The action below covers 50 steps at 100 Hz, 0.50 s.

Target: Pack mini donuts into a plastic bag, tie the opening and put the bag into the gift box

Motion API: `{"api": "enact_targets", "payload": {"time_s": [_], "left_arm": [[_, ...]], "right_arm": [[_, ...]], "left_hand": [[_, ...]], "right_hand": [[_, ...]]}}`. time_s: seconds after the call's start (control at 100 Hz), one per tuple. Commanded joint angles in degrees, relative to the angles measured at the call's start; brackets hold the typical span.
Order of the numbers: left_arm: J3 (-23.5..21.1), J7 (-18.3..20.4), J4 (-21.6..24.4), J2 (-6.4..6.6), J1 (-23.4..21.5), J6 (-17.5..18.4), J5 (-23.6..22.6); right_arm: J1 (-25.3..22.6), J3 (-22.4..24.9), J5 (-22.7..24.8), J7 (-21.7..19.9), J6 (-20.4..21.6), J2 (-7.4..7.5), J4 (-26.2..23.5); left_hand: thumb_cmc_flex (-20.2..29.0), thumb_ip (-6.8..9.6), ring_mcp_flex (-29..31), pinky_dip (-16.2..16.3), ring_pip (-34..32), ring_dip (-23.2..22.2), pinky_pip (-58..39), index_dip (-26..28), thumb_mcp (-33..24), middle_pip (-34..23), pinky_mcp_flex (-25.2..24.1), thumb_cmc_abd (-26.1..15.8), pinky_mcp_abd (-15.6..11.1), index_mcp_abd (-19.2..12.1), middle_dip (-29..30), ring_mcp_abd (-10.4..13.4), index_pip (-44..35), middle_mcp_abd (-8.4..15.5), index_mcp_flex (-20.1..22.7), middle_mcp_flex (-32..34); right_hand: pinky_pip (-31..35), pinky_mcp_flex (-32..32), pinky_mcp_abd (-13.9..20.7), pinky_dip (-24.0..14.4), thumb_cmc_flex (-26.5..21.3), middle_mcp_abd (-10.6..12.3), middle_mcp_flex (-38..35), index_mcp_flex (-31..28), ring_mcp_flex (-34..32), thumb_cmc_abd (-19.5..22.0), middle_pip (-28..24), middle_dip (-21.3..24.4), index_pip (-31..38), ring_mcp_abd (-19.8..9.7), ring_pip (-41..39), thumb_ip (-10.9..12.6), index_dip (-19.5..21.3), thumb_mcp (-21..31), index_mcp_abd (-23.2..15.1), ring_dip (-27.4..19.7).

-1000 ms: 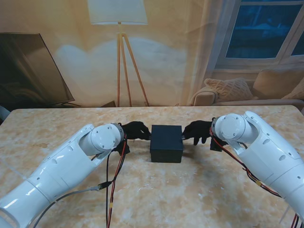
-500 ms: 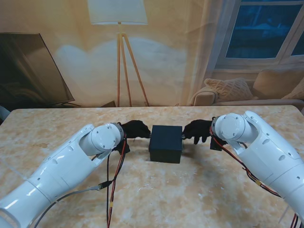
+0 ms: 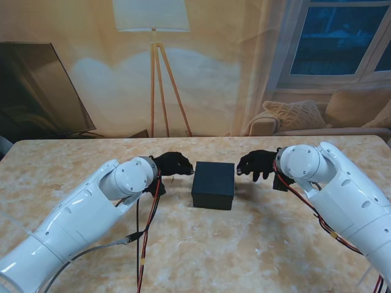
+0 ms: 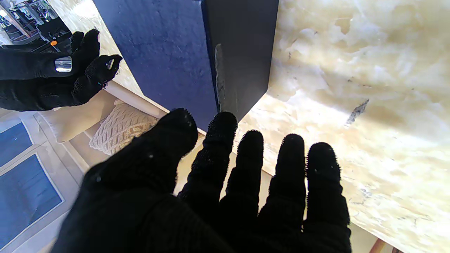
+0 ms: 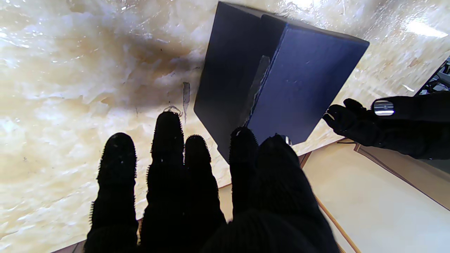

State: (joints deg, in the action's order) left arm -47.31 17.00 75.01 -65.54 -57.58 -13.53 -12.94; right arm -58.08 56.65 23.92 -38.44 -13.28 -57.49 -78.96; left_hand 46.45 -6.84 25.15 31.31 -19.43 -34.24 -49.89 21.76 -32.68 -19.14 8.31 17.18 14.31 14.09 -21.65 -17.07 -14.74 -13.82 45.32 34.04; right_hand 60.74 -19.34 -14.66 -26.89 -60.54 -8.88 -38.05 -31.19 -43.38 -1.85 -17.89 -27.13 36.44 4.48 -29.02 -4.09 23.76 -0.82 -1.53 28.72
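Note:
A dark navy gift box (image 3: 214, 184) with its lid on sits on the marble table, midway between my two hands. My left hand (image 3: 173, 165) in its black glove hovers just off the box's left side, fingers apart, holding nothing. My right hand (image 3: 256, 165) hangs a short gap off the box's right side, also holding nothing. The left wrist view shows the gift box (image 4: 197, 52) beyond my spread fingertips (image 4: 225, 130). In the right wrist view the gift box (image 5: 277, 77) stands clear of my fingertips (image 5: 168, 123). No donuts or plastic bag show in any view.
The marble table (image 3: 244, 256) stretches around the box. Red and black cables (image 3: 146, 232) hang from my left forearm over the table nearer to me. A floor lamp, a sofa and a window stand behind the table's far edge.
Both hands have pulled back from the box's sides and let it go. The box ended up slightly to the left and turned a little.

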Motion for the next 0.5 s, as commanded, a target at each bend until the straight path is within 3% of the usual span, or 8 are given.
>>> {"api": "enact_targets", "payload": {"time_s": [0.0, 0.08, 0.18, 0.4, 0.49], "left_arm": [[-0.7, 0.5, 1.3, 0.35, -0.4, 0.2, -0.5], [-1.5, 0.0, 2.0, 0.46, -1.0, 0.8, -1.2], [-2.2, -0.9, 2.9, 0.5, -1.7, 1.8, -2.0], [-1.8, -0.9, 3.6, 0.67, -1.9, 3.5, -2.6], [-1.1, -0.5, 3.3, 0.63, -1.4, 3.7, -2.5]], "right_arm": [[-0.7, 0.4, 0.2, -0.5, 0.9, -0.18, -0.7], [-1.0, 1.0, 0.4, -0.5, 1.9, -0.14, -1.0], [-1.4, 1.4, 0.2, -0.4, 3.0, -0.16, -1.3], [-0.6, -0.1, -0.9, -1.3, 3.1, -0.07, -0.6], [-0.1, -1.0, -1.1, -1.6, 2.6, -0.06, -0.2]], "left_hand": [[-1.2, 1.03, 0.1, 1.3, -1.1, -1.0, -0.5, -0.4, 0.4, -0.2, -0.5, -0.9, 0.5, -0.8, -0.7, -0.9, 1.5, -0.2, -1.2, -1.2], [-1.0, 0.95, 1.2, 1.9, -3.5, -3.2, -0.7, -0.1, 0.3, -2.2, -0.2, -0.9, 0.4, -2.1, -2.6, -0.5, 1.3, 1.7, -0.9, -0.3], [-0.4, 0.45, 2.5, 3.8, -8.5, -10.3, -2.2, 0.6, 0.4, -5.9, 0.0, -0.6, 0.4, -4.0, -7.5, -0.3, 0.2, 3.4, -0.9, 0.9], [-0.1, 0.16, 5.0, 10.7, -19.6, -26.6, -6.9, -0.2, 0.6, -14.3, 0.5, -0.3, 1.8, -6.5, -21.6, -0.3, -0.6, 3.6, -2.1, 3.7], [0.2, -0.23, 6.0, 12.9, -22.8, -29.9, -8.4, -0.3, 1.0, -16.5, 0.8, -0.2, 2.3, -6.9, -24.7, -0.4, -1.1, 3.3, -2.0, 5.0]], "right_hand": [[1.9, -0.4, -1.1, -0.6, -1.9, -0.4, -2.5, 1.1, -1.6, 0.0, -1.1, -0.9, 1.7, 0.2, -1.9, -1.0, 0.2, -1.3, -3.5, 1.8], [2.6, -1.1, -1.3, -0.8, -2.0, 0.0, -4.7, 2.3, -2.9, -0.4, -2.6, -1.9, 3.1, -0.1, -4.1, -1.1, -0.7, -1.3, -6.3, 2.8], [3.3, -2.1, -1.2, -0.9, -1.9, 0.8, -7.8, 3.9, -4.9, -0.6, -4.9, -3.4, 3.7, -0.7, -7.2, -1.1, -2.4, -1.4, -8.9, 4.1], [4.9, -4.3, -0.8, -1.2, -2.0, 1.9, -11.5, 4.6, -7.8, -0.5, -9.9, -6.5, 4.0, -1.9, -13.8, -1.2, -4.5, -1.4, -10.4, 6.7], [5.2, -4.8, -0.4, -1.2, -2.2, 2.4, -12.4, 4.1, -8.4, -0.5, -10.9, -7.0, 4.2, -2.0, -15.2, -1.2, -5.1, -1.4, -10.4, 7.1]]}}
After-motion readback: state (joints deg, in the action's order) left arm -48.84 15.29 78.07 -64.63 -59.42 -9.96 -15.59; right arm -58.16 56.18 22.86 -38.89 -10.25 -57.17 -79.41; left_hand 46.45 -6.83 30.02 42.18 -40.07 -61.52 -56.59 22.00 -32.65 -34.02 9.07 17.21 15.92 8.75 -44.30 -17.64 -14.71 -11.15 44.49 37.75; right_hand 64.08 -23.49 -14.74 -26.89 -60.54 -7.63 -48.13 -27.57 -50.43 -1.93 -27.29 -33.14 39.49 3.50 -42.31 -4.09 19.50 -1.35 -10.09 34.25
